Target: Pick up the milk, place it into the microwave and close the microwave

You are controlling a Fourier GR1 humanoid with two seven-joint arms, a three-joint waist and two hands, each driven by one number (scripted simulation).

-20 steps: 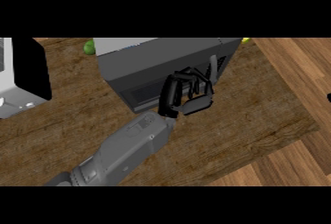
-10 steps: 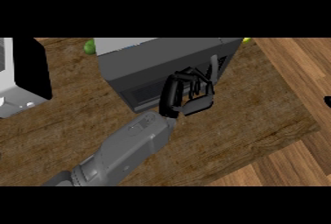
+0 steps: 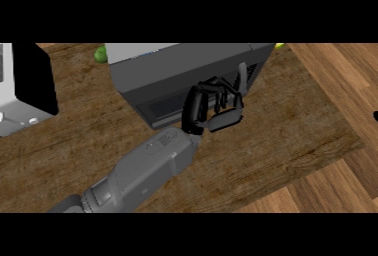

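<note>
The dark grey microwave (image 3: 184,65) stands at the back of the wooden counter, its dark front with a window facing me. My left hand (image 3: 212,107) is against that front near its right end, fingers curled, and I see nothing held in it. A pale upright bar (image 3: 241,76) on the microwave's front shows just above the fingers. The door looks flush with the body. No milk shows anywhere. A black sliver at the right edge may be my right hand (image 3: 375,116); too little of it shows to tell its state.
A white and black appliance (image 3: 22,90) stands at the left edge. A green object (image 3: 100,54) lies behind the microwave's left corner, and a yellowish one (image 3: 279,46) behind its right. The counter's corner (image 3: 360,145) lies at the right, with plank floor beyond.
My left hand has stayed at the microwave's front, with only a slight shift of the fingers.
</note>
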